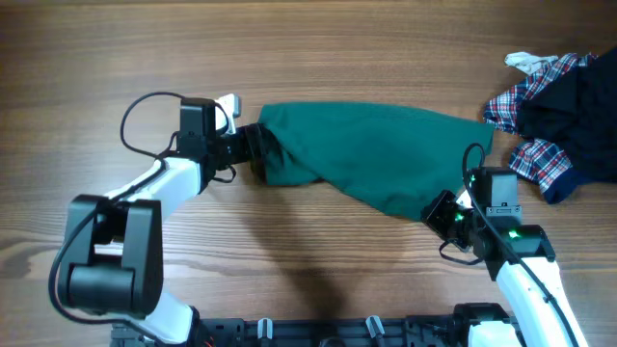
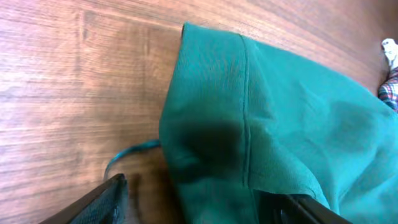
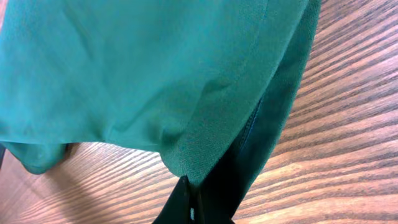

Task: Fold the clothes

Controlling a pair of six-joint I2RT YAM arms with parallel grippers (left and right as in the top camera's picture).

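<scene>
The clothes point(image 1: 376, 154), one plain dark green garment, lie bunched lengthwise across the middle of the wooden table. My left gripper point(image 1: 253, 149) is at its left end. In the left wrist view that gripper point(image 2: 191, 191) is open, its fingers point(image 2: 112, 199) wide apart, and a fold of the clothes point(image 2: 249, 112) lies slack between them on the table. My right gripper point(image 1: 443, 214) is at the garment's near right corner. In the right wrist view it point(image 3: 189, 186) is shut on a pinched edge of the clothes point(image 3: 155, 74), which drape away from the fingertips.
A red-white-blue plaid shirt point(image 1: 535, 154) and a dark navy garment point(image 1: 578, 106) lie heaped at the back right, close to the green garment's right end. A loose green thread point(image 2: 127, 154) trails on the wood by my left finger.
</scene>
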